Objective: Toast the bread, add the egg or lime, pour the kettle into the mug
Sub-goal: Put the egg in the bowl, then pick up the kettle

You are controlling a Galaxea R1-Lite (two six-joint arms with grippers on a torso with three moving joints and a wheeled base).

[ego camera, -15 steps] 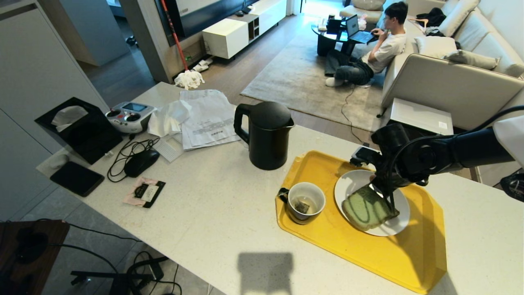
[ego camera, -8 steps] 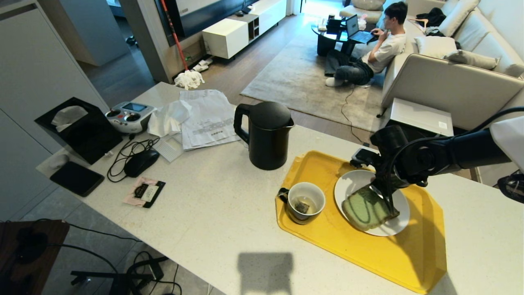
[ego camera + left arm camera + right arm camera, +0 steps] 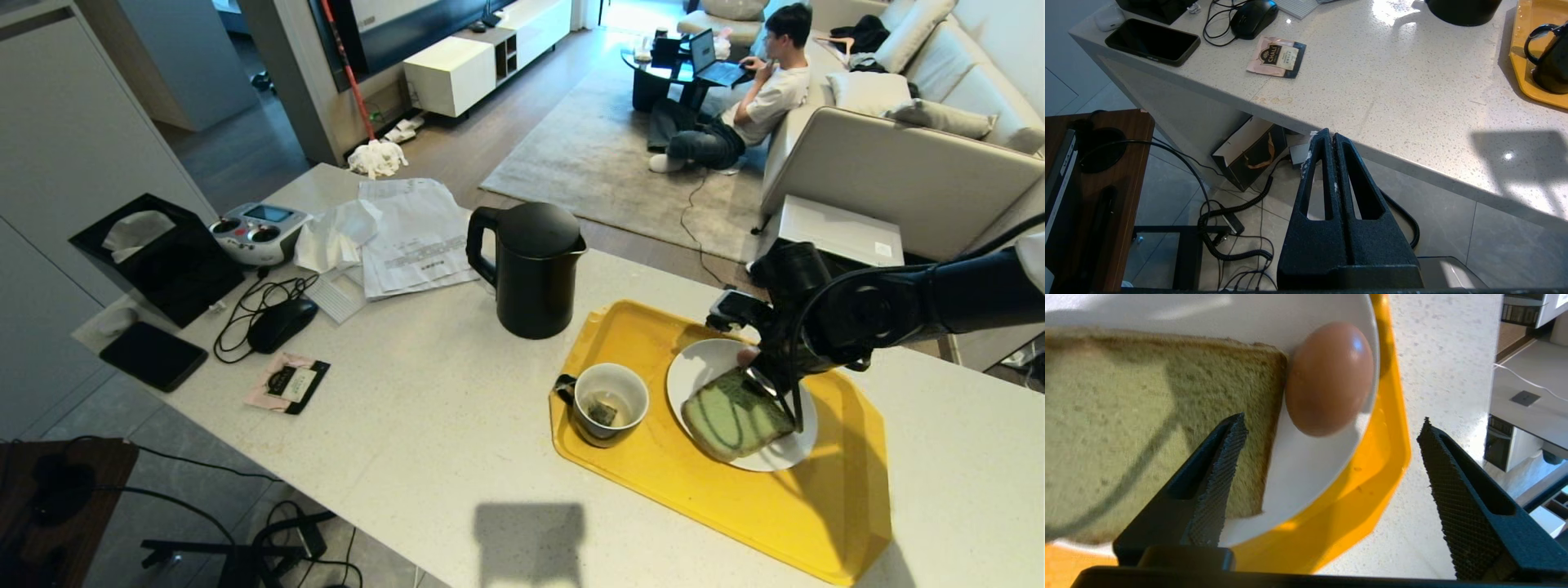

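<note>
At lower right of the head view, the right gripper (image 3: 775,390) is now spread wide and lifted slightly since a second ago, the egg (image 3: 1329,377) released on the plate (image 3: 700,367) against the bread (image 3: 735,415). The egg step is judged done; the kettle (image 3: 531,269) and mug (image 3: 608,402) are left. The left gripper (image 3: 1333,141) is parked below the counter edge, jaws pressed together.

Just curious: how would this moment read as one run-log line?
right gripper: open above plate | egg: on plate, against bread | left gripper: shut, parked

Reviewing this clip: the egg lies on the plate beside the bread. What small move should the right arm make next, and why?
Probably lift the right gripper clear: its jaws stand wide apart, and the egg rests on the plate against the bread.
</note>
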